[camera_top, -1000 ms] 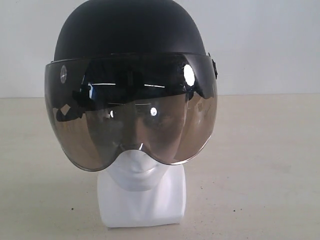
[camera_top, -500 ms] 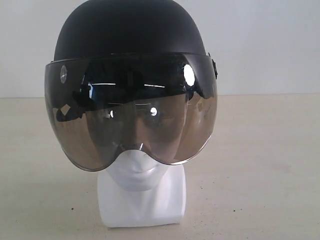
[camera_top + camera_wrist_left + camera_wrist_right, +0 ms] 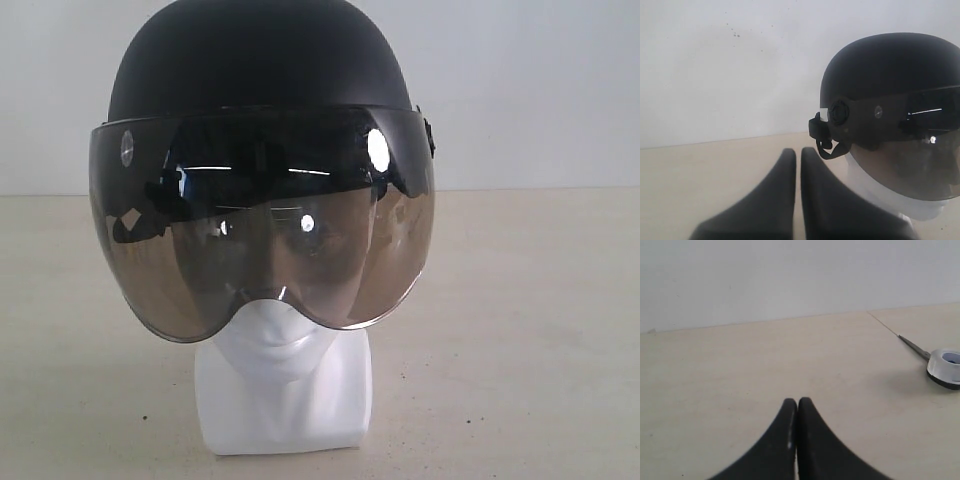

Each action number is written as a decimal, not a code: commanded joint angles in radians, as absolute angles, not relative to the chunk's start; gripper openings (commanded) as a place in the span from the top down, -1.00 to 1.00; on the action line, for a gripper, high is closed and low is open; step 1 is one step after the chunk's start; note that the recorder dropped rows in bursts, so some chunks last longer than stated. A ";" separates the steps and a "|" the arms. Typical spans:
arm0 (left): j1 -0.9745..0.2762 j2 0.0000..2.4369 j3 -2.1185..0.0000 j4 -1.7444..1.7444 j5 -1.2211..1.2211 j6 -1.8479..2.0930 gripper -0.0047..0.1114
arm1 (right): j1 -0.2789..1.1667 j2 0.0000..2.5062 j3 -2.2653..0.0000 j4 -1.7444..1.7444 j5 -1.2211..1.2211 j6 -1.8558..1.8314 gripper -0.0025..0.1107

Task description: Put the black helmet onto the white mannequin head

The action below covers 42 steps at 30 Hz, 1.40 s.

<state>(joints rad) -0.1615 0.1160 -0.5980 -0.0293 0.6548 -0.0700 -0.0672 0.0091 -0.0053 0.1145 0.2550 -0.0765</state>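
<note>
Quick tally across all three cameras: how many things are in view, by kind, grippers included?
black helmet: 1
white mannequin head: 1
white roll, perhaps tape: 1
thin pointed item, perhaps scissors: 1
Grippers: 2, left gripper and right gripper
Total: 6

Lighting: bright, even and diffuse in all three views; wall (image 3: 540, 90) washed pale.
Glare: visor (image 3: 260, 250) of the black helmet (image 3: 260, 60) bears round white highlights and thin horizontal streaks.
Shadows: faint and soft beneath the white mannequin head (image 3: 285, 400) on the table (image 3: 520, 330); another beside the tape roll (image 3: 945, 369).
Focus: exterior view slightly soft and grainy; left gripper (image 3: 798, 151) and right gripper (image 3: 797, 401) dark, featureless, blurred at close range.
</note>
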 commanded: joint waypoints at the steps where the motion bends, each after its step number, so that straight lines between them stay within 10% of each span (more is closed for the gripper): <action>1: -0.160 0.112 -0.597 -0.037 0.656 -0.080 0.84 | -0.067 0.000 0.000 0.111 0.280 -0.053 0.96; 42: -0.160 0.112 -0.597 -0.037 0.656 -0.080 0.84 | 0.090 0.000 0.000 0.071 0.340 -0.031 0.96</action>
